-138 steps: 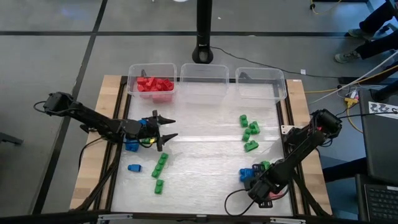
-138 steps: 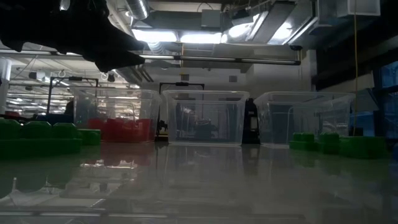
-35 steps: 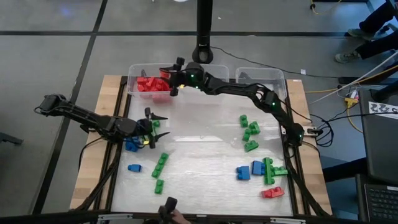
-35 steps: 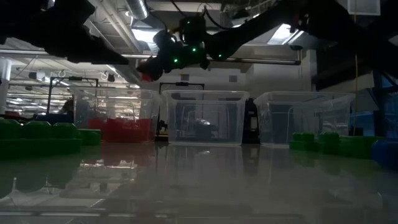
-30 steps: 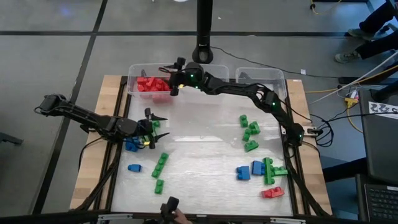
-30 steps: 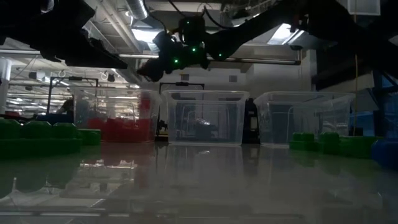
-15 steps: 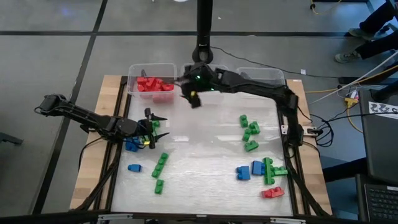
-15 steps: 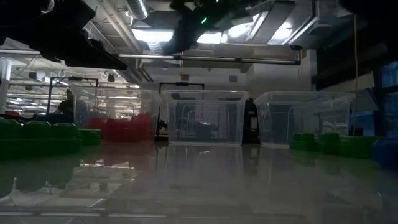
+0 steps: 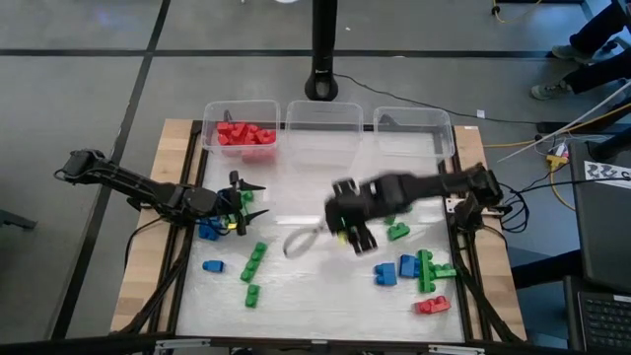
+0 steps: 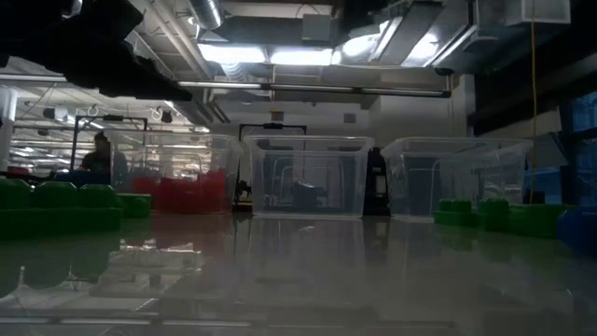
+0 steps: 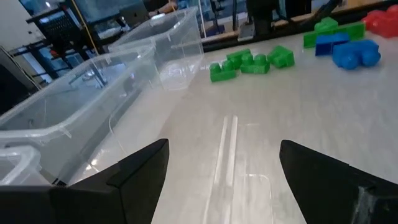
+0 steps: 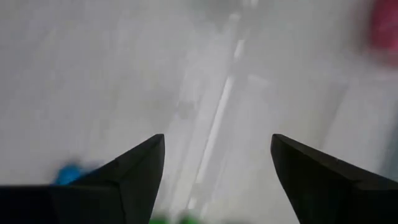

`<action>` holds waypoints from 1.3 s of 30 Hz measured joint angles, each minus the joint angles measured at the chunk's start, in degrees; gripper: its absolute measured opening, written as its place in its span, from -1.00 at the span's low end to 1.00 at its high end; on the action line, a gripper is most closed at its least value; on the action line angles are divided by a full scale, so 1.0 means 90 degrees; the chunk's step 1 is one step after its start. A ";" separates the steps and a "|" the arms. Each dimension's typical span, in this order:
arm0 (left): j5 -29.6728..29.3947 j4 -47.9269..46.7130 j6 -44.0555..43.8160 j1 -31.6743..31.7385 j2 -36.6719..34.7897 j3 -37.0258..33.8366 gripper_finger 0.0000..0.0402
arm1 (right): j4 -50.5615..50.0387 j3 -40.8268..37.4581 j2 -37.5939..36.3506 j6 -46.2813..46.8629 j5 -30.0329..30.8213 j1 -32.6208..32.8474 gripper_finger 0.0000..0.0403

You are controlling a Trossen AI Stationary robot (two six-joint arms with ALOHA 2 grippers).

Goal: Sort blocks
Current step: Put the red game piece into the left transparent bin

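Two dark fingers (image 12: 118, 180) of the right gripper (image 12: 217, 177) stand apart over the pale, blurred table (image 12: 205, 81). A blue block (image 12: 69, 174) shows beside one finger, a bit of green (image 12: 168, 218) lies between them, and a red blur (image 12: 384, 31) sits at one edge.

Three clear bins on a pale table

The bins (image 9: 328, 126) stand in a row along the far edge of the table (image 9: 325, 266) (wooden strips run down both sides); a black pole (image 9: 322, 49) rises just behind the middle bin.
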 joint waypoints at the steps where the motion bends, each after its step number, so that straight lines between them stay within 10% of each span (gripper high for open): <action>1: 0.0000 0.0084 0.0067 0.0000 0.0000 0.0000 0.48 | -0.0126 0.0000 0.0007 0.0336 0.0125 0.0262 0.45; 11: 0.0000 0.0422 0.0437 0.0001 0.0000 0.0000 0.48 | -0.0512 -0.0394 0.0046 0.3695 0.0896 0.2611 0.45; 22: 0.0000 0.0524 0.0570 0.0002 0.0000 0.0000 0.48 | -0.0280 -0.2007 0.0043 0.7946 0.0228 0.4587 0.45; 34: 0.0000 0.0620 0.0550 0.0002 0.0000 0.0000 0.48 | 0.2475 -0.3126 0.0043 0.8948 0.0158 0.5253 0.45; 39: 0.0000 0.0632 0.0553 0.0002 0.0000 0.0000 0.48 | 0.1846 -0.3129 0.0046 0.8886 0.0653 0.5248 0.45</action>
